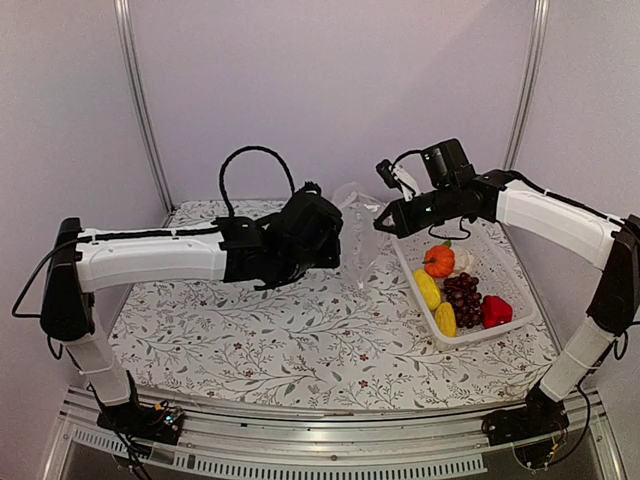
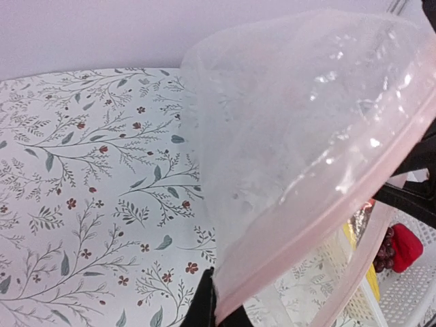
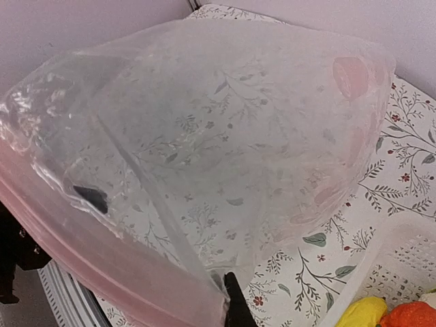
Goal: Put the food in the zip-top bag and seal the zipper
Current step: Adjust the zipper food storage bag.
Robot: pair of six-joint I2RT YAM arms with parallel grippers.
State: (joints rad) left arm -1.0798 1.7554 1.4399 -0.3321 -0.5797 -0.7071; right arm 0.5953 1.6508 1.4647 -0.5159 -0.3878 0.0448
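Note:
The clear zip-top bag [image 1: 360, 238] hangs above the floral table between my two grippers. My left gripper [image 1: 337, 235] is shut on one end of its mouth; in the left wrist view the black fingertips [image 2: 204, 310] pinch the pink zipper [image 2: 320, 228]. From the other side, my right gripper [image 1: 381, 222] is shut on the bag's mouth edge [image 3: 221, 293], next to the zipper [image 3: 102, 262]. The bag [image 3: 238, 129] is empty. The food lies in the white basket [image 1: 520, 300]: orange piece [image 1: 438, 261], two yellow pieces [image 1: 427, 288], grapes [image 1: 463, 297], red piece [image 1: 496, 311], cauliflower [image 1: 464, 262].
The basket stands at the table's right side, under and just beyond my right arm. A floral cloth [image 1: 270, 340] covers the table. Metal posts [image 1: 140, 100] and pale walls close in the back. The basket corner [image 3: 402, 266] shows in the right wrist view.

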